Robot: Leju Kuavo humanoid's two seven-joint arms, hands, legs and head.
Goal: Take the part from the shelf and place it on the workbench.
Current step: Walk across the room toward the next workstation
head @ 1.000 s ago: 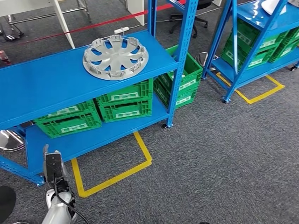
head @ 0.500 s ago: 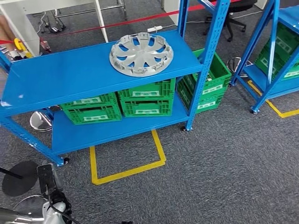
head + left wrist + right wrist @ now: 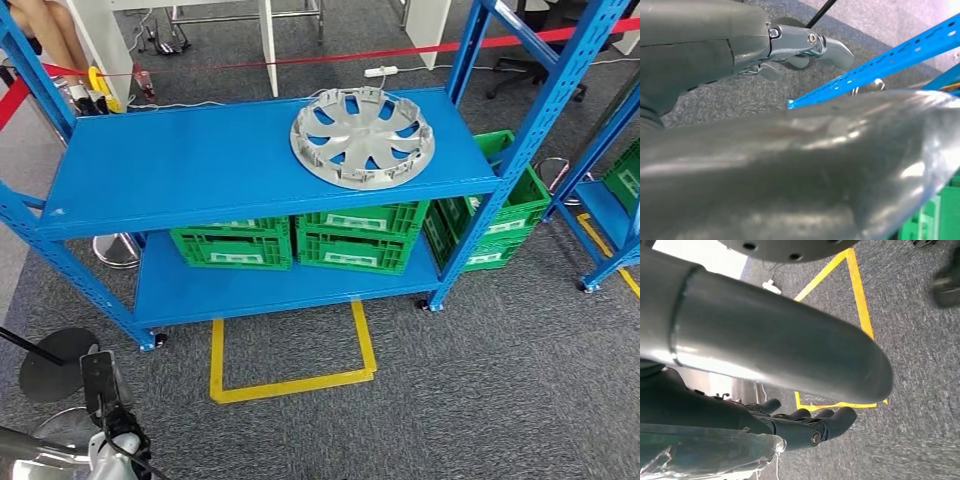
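The part is a silver hubcap (image 3: 363, 136), lying flat on the right half of the top board of a blue shelf (image 3: 173, 165) straight ahead in the head view. My left arm (image 3: 109, 425) hangs low at the bottom left of that view, well short of the shelf. In the left wrist view my left hand (image 3: 791, 42) holds nothing, its fingers stretched out over the grey carpet. My right hand (image 3: 802, 422) hangs above the carpet with its dark fingers slightly apart and nothing in them.
Green crates (image 3: 230, 245) (image 3: 355, 240) fill the lower shelf, and another (image 3: 498, 215) stands behind the right post. A second blue rack (image 3: 611, 200) is at the right. Yellow floor tape (image 3: 290, 385) marks a square before the shelf. A round stool base (image 3: 53, 360) lies near my left arm.
The whole picture has shifted: the camera has turned toward the shelf, which now faces me squarely and nearer. The hubcap has not moved on the shelf. My left arm still hangs low.
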